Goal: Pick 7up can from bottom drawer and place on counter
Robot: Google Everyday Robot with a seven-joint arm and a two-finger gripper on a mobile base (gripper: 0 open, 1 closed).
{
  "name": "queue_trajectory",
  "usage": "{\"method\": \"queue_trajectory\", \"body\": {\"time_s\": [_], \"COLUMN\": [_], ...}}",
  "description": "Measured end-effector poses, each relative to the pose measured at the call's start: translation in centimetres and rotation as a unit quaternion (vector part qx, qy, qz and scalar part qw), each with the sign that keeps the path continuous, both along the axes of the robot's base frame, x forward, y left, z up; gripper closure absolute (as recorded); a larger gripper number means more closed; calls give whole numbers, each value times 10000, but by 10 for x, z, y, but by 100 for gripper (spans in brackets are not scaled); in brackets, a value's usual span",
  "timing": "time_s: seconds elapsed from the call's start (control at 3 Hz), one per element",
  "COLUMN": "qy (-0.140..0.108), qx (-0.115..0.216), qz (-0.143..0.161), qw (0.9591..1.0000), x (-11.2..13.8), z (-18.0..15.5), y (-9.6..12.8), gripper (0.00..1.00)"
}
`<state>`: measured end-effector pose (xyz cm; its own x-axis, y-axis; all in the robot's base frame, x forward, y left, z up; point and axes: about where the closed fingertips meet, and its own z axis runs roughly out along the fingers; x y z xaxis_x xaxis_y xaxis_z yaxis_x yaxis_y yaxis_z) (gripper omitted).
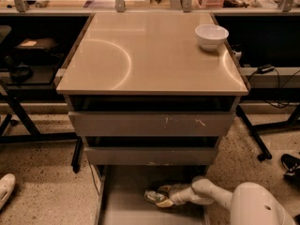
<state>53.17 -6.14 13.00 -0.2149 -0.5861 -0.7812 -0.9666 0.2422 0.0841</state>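
Observation:
The bottom drawer (126,210) is pulled out at the bottom of the view, a shallow grey tray. The 7up can (151,196) lies on its side on the drawer floor, near the middle. My gripper (161,197) reaches in from the right, and its fingers sit above and below the can's right end. The white arm (243,205) fills the bottom right corner. The beige counter (150,50) tops the cabinet above the drawers.
A white bowl (211,35) stands at the counter's back right. Two closed grey drawer fronts (150,123) sit above the open drawer. Black table legs (253,135) and cables flank the cabinet. A white shoe (5,187) lies on the floor at the left.

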Motion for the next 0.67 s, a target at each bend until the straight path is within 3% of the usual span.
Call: {"method": "queue_trajectory", "body": {"time_s": [0.33, 0.67], "qy": [150, 150], "qx": [60, 60], "qz": [-13, -13], "qw": [9999, 9999], "x": [3, 3], "z": [-5, -3], "y": [0, -1], "gripper": [100, 100]}}
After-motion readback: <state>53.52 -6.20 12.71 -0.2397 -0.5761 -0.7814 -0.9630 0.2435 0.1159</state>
